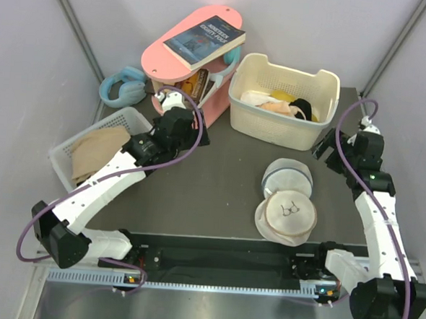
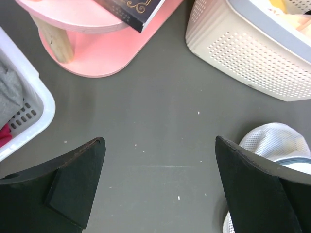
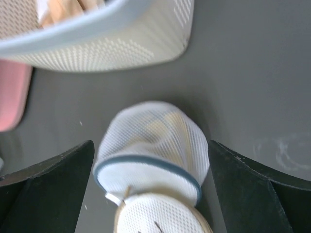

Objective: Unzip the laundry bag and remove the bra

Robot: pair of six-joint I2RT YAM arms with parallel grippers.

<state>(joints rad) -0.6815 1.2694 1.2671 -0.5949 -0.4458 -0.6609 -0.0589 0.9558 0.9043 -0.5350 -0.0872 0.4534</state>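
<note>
The laundry bag [image 1: 288,215], lying apparently zipped on the bench [image 1: 218,196] near the right arm and touching a plain white mesh bag [image 1: 288,177], is best pinned by the open, empty right end effector [image 3: 150,165] while the equally open left end effector [image 2: 160,182] crosses to find the zip pull.

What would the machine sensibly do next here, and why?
Probably pull the right end effector toward its base, over the laundry bag with the drawing: it is open and empty, and its camera frames the plain white bag instead.
</note>
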